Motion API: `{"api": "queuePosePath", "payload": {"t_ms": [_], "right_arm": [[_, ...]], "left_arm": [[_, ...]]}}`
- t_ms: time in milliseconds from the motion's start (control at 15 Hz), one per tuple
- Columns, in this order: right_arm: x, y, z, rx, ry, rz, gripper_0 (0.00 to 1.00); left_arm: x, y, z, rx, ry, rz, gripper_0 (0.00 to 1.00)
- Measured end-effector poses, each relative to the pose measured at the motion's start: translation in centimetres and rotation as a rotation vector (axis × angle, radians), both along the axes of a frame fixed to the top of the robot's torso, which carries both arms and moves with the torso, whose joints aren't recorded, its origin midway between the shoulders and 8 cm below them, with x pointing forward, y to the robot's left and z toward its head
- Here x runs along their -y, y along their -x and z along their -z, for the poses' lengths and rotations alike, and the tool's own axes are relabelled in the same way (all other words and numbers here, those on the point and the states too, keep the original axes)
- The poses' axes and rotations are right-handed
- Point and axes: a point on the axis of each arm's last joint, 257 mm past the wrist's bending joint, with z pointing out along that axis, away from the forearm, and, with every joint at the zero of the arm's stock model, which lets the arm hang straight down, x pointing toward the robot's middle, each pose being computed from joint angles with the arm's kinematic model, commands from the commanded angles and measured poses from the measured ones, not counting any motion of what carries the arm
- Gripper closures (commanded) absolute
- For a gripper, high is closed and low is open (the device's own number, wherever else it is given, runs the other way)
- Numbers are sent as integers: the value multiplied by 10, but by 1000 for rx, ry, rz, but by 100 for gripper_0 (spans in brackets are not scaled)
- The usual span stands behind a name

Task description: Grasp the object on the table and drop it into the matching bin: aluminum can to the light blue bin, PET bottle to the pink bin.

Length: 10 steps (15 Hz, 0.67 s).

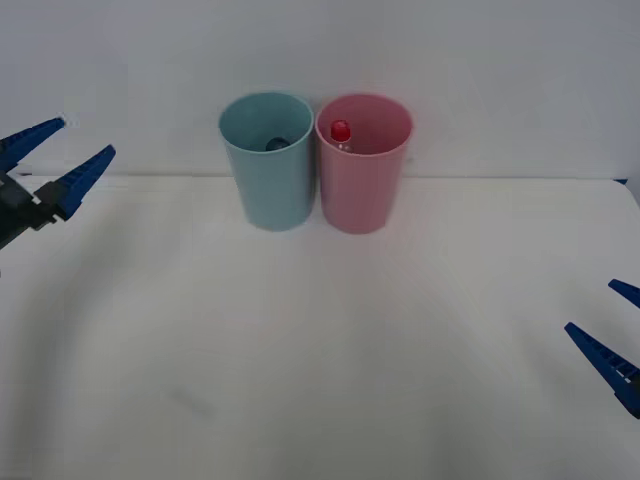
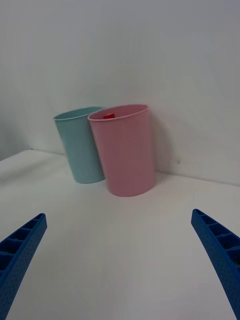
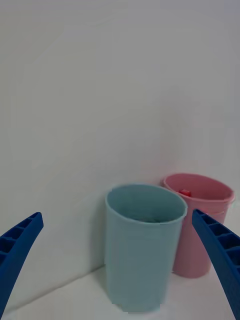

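On the plain white matte desk (image 1: pixel 320 350) two tall plastic cup-shaped bins stand upright at the far side, close to the white wall. The pale teal-blue bin (image 1: pixel 268 165) is on the left and the pink bin (image 1: pixel 363 168) is on the right; their sides are touching or almost touching. Inside the pink bin, the clear plastic bottle with the red screw cap (image 1: pixel 341 133) stands against the wall of the bin that is nearer to the blue one. Only its cap and a little of the clear neck can be seen over the rim; the label is hidden by the pink wall. At the bottom of the pale teal-blue bin there is a small dark thing, too small to tell what it is.

The left pincer (image 1: pixel 62 152) hangs in the air at the left edge, about level with the rims of the bins and well apart from them. Its two blue ribbed fingers are spread wide and hold nothing. The right pincer (image 1: pixel 622 328) is low at the right edge, over the near part of the desk and well apart from the bins. Its fingers are also spread wide and hold nothing.
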Motion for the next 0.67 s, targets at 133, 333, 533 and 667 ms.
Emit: {"api": "queuePosePath", "payload": {"t_ms": [133,333,533,667], "right_arm": [[0,0,0,0,0,0,0],[0,0,0,0,0,0,0],[0,0,0,0,0,0,0],[0,0,0,0,0,0,0]], "left_arm": [[-21,24,22,-40,-65,-3,0],[-31,62,46,-85,-125,16,0],[-33,113,63,-127,-180,54,0],[-36,139,74,-158,-210,64,0]]}}
